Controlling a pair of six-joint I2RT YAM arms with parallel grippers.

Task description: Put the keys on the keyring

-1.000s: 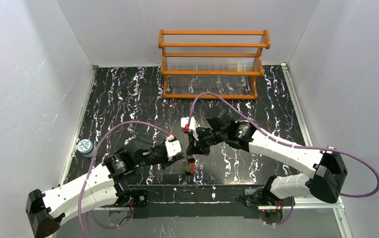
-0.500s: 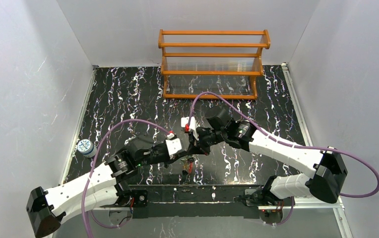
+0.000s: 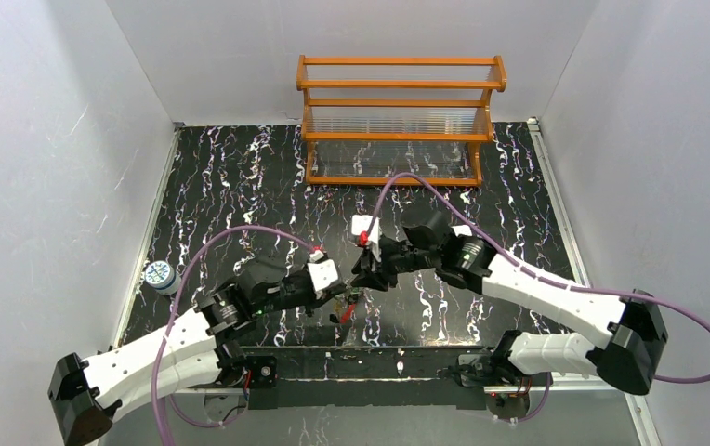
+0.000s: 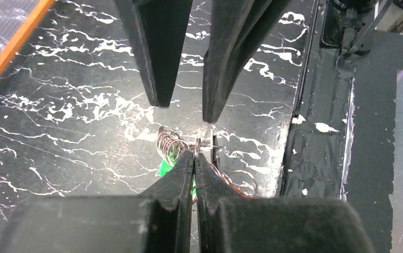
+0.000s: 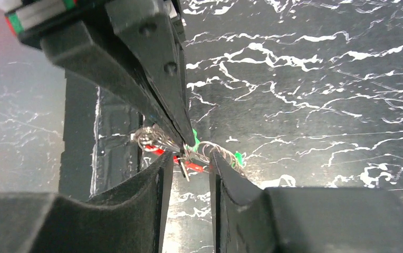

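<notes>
Left claw: the left gripper (image 4: 195, 155) is clamped tight, its tips pinching a thin wire loop – by the look of it the metal end of the red-and-white band keyring (image 5: 195, 167).
Right claw: the right gripper (image 4: 184, 112) has its jaws parted and holds nothing; its tips stand just beside the left tips.
Where the work is: the keyring and the small metal keys with green plastic heads (image 4: 165, 167) form one tangle at the left fingertips, at the middle of the near edge of the black white-veined table (image 3: 240, 186). No yellow head shows.
Risk, slip: the pinch covers very little wire, so a tug from the right side could pull it free and drop the bundle.
Risk, wrong grab: coils, band and key heads overlap – closing the right jaws here may catch the band instead of a key.
Risk, collision: the fingertips are nearly touching, so a small misaim knocks them together.
The bundle hangs above the table.
</notes>
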